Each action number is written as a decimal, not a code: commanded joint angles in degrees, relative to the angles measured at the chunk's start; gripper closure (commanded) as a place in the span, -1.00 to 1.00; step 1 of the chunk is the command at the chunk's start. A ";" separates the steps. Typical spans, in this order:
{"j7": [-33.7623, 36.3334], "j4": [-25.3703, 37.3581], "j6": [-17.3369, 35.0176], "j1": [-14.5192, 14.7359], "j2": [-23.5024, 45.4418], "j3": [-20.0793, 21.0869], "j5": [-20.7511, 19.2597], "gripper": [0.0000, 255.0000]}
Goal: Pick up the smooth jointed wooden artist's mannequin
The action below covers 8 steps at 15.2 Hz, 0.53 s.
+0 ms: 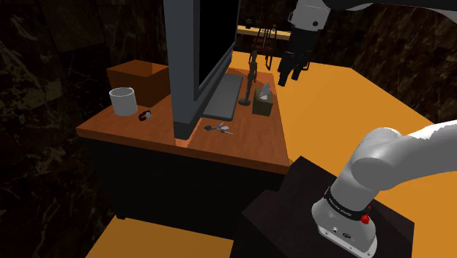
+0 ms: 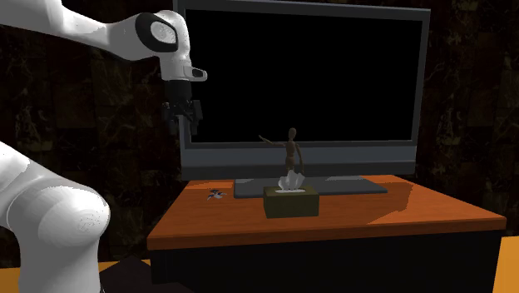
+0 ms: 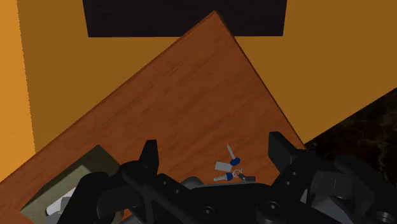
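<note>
Brown and jointed, the mannequin [image 2: 290, 154] stood upright on the reddish wood tabletop [image 2: 374, 208], right behind an olive tissue box [image 2: 291, 202] and in front of the big dark screen [image 2: 299, 75]. The second exterior view gave the best look at its pose, with one arm stretched out toward that view's left. From the shoulder view the mannequin [image 1: 251, 77] was a thin dark figure just beside the tissue box [image 1: 264, 101], but that angle added stuff behind the screen [image 1: 192, 51]: a white cup [image 1: 123, 101] and a brown box [image 1: 139, 79] at the far end of the tabletop [image 1: 242, 139]. The end effector [image 2: 183, 125] hung in the air well apart from the mannequin, off to the second exterior view's left and pointing down. The wrist view settled the grip question: the end effector [image 3: 213, 146] had both black fingers spread wide with nothing between them but bare tabletop [image 3: 191, 95] far below, a small bunch of keys [image 3: 230, 168] lying there, and a corner of the tissue box [image 3: 63, 191] off to one side. Those keys [image 1: 219, 129] sat near the tabletop's front edge in the shoulder view.
</note>
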 commanded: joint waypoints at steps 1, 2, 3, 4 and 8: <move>0.00 0.00 0.00 0.00 0.00 0.00 0.00 -1.00; 1.18 1.40 0.86 -0.64 2.32 0.05 0.11 -1.00; 2.36 2.86 1.65 -1.27 4.62 0.08 0.20 -1.00; 3.52 4.38 2.37 -1.90 6.90 0.10 0.29 -1.00; 8.10 10.96 4.50 -4.22 15.82 -0.09 0.48 -1.00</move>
